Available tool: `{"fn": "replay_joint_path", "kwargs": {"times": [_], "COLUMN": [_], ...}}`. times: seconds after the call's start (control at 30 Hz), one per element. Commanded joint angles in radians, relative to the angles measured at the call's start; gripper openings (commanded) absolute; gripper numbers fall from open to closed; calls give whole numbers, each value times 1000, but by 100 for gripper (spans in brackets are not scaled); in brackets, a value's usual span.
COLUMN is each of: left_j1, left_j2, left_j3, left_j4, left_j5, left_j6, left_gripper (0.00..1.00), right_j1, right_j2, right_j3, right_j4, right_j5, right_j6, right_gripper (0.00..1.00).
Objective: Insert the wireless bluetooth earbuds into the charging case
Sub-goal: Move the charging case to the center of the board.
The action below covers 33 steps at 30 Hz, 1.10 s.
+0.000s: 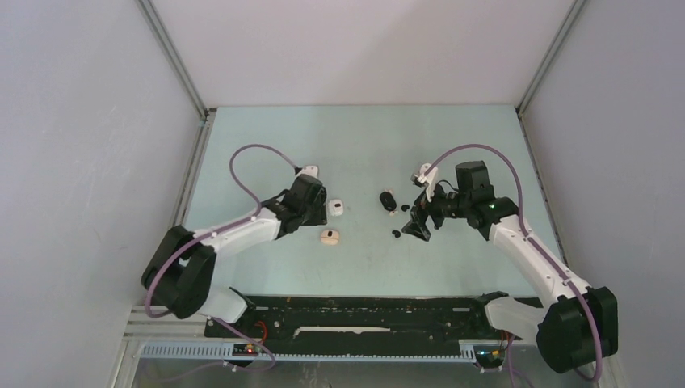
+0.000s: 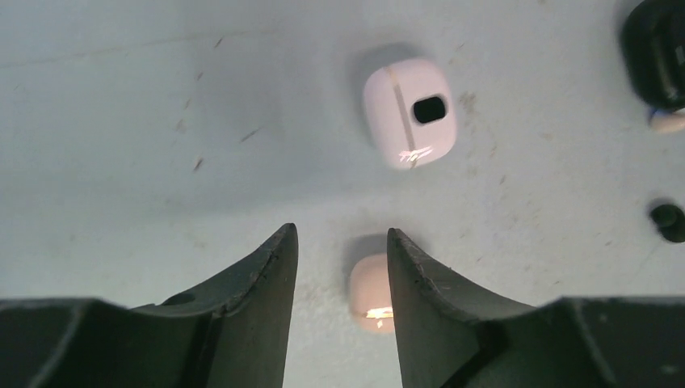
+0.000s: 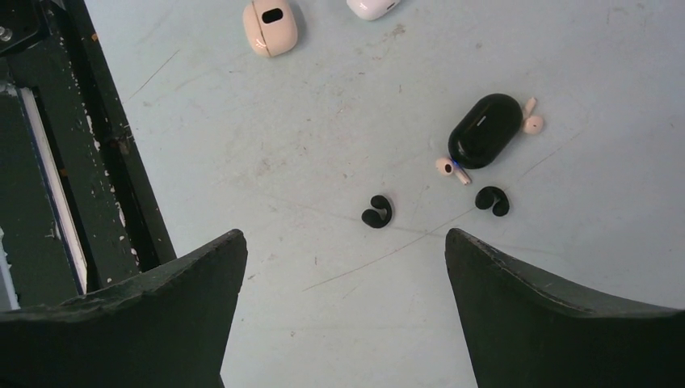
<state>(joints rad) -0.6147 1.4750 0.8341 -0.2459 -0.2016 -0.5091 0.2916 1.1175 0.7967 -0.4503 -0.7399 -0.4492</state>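
Right gripper (image 3: 343,238): jaws spread full wide, empty, hanging over the table (image 3: 242,162). Left gripper (image 2: 341,234): jaws partway apart, nothing clamped. The pink case (image 2: 370,291) lies on the table in the gap below them, half hidden by one finger.

Where things are:
- black case (image 3: 483,131) is mid-table. It looks closed from here, can't be sure.
- pink buds: one (image 3: 531,123) is at its far end, one (image 3: 448,168) at its near end, both touching or just beside it.
- black buds: one (image 3: 377,212) lies closest under my right jaws, the other (image 3: 492,200) just beside the black case.
- white case (image 2: 409,113) is just past my left fingers, with a dark slot facing up.
- no bud is in any case yet.

My read is that the step in hand is right-side work on the black case and the pink buds by it. To do it well:
- narrow the jaws before descending. The bud is tiny against this spread, and wide fingers could sweep its neighbours.
- centre the gap over the bud and drop straight until the tips meet the table.
- pinch across the body of the bud. It's glossy and curved, so I expect it to squirt out if caught off-centre.
- close slowly.
- the case lid needs sorting before insertion, and my left side could brace the case.

Pose: the right arm reaches forward and inward, wrist bent down over the black buds. The left arm is stretched low and inward, wrist over the two pale cases, well apart from the right.
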Motion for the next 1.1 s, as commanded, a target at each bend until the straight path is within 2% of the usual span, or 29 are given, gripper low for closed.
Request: {"fn": "replay_joint_path", "kwargs": {"times": [0.0,0.07,0.17,0.27,0.4,0.6,0.7,0.8,0.93,1.07], "left_j1": [-8,-6,22,46,55,55,56,55,50,-3], "left_j2": [-136,-187,-220,-186,-133,-105,-60,-6,37,37], "left_j3": [-148,-229,-291,-285,-281,-297,-269,-255,-302,-323], "left_j4": [170,282,354,363,434,477,439,455,573,588], "left_j5": [-106,-120,-105,-21,114,121,119,178,276,269], "left_j6": [31,32,7,-5,-5,-37,-37,-61,-195,-263], "left_gripper": [50,51,51,52,52,53,53,52,52,51], "right_j1": [46,100,183,185,144,117,141,185,226,196], "right_j2": [28,62,177,302,438,559,568,565,543,505], "right_j3": [-4,6,92,199,327,428,432,432,432,418], "right_j4": [62,87,41,-18,-41,-43,-63,-88,-124,-128], "right_j5": [-22,27,102,124,187,245,236,247,282,254], "right_j6": [-1,8,9,40,93,109,92,68,38,45], "right_gripper": [93,90,78,64,57,55,57,58,59,59]}}
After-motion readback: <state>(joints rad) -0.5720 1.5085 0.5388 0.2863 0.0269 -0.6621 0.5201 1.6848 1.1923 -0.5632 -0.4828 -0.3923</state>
